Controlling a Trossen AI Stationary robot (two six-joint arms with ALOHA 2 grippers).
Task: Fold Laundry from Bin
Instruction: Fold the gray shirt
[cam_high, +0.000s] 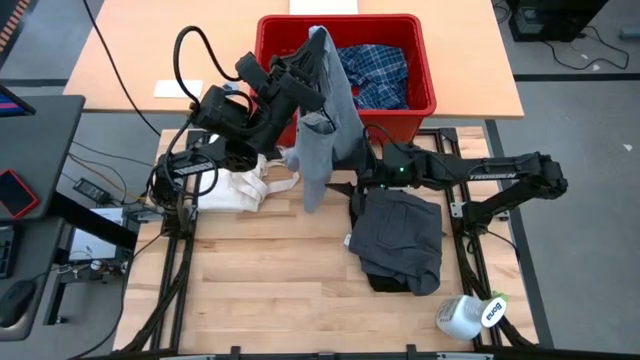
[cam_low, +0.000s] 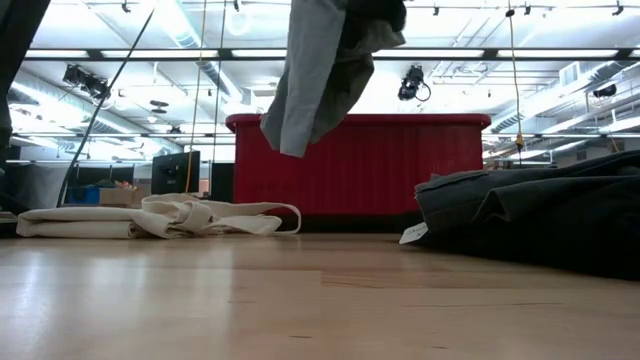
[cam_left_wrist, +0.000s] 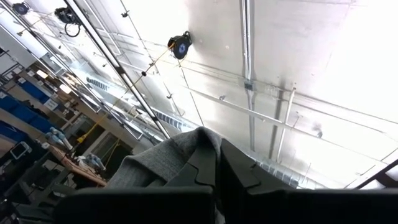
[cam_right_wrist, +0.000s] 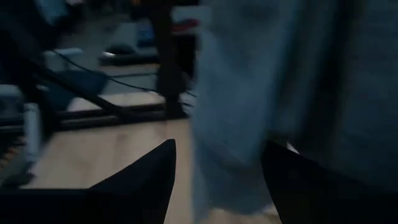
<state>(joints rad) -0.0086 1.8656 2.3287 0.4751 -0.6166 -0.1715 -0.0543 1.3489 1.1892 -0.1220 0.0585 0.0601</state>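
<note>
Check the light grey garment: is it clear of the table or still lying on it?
Clear of it. The light grey garment hangs from the shut left hand; in the low view its lowest edge is above the table.

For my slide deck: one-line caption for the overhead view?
Left gripper lifts a light grey garment from the red bin; open right gripper reaches toward it.

wood table (cam_high: 270, 290): cream cloth (cam_high: 235, 187), dark grey garment (cam_high: 400, 238), bottle (cam_high: 468, 315)
</note>
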